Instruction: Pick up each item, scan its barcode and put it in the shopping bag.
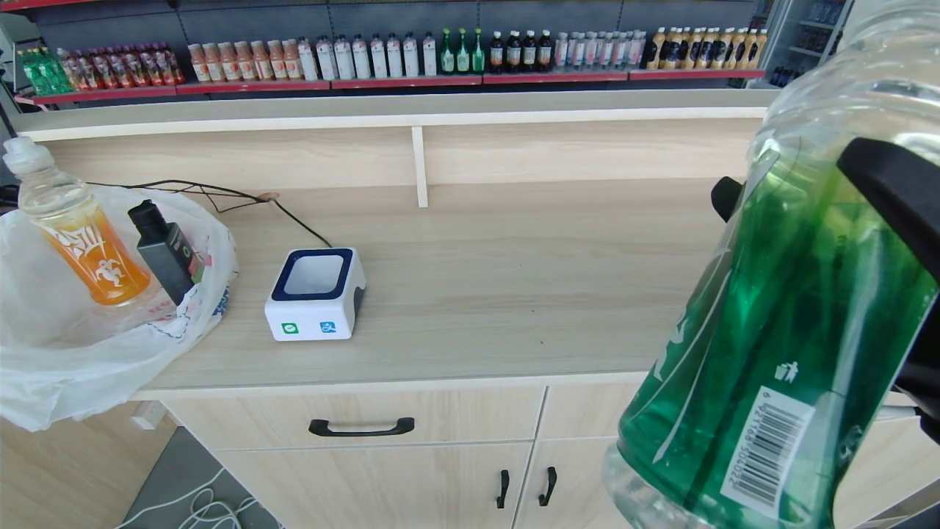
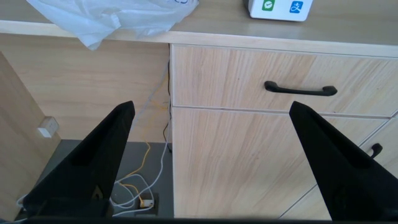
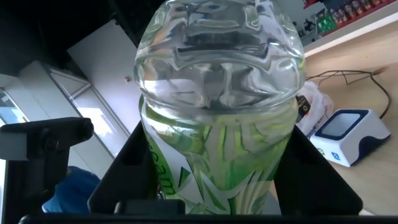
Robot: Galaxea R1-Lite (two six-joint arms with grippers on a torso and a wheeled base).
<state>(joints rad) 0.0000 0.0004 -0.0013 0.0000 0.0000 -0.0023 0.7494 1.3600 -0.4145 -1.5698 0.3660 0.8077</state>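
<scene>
Behind the wooden counter (image 1: 514,294) we see shelves of drinks (image 1: 396,55). Far to the left of our right claw (image 1: 808,195) sits the shopping bag (image 1: 88,345), with an orange drink bottle (image 1: 81,242) and a dark bottle (image 1: 165,253) standing in it. Our left claw (image 2: 211,112) hangs open below the counter edge, facing the drawer handle (image 2: 301,89), while the scanner (image 1: 316,294) lies between the bag and the right claw, well apart from that claw, which is clamped around the green bottle (image 1: 771,330) with its barcode (image 1: 767,448) towards us.
</scene>
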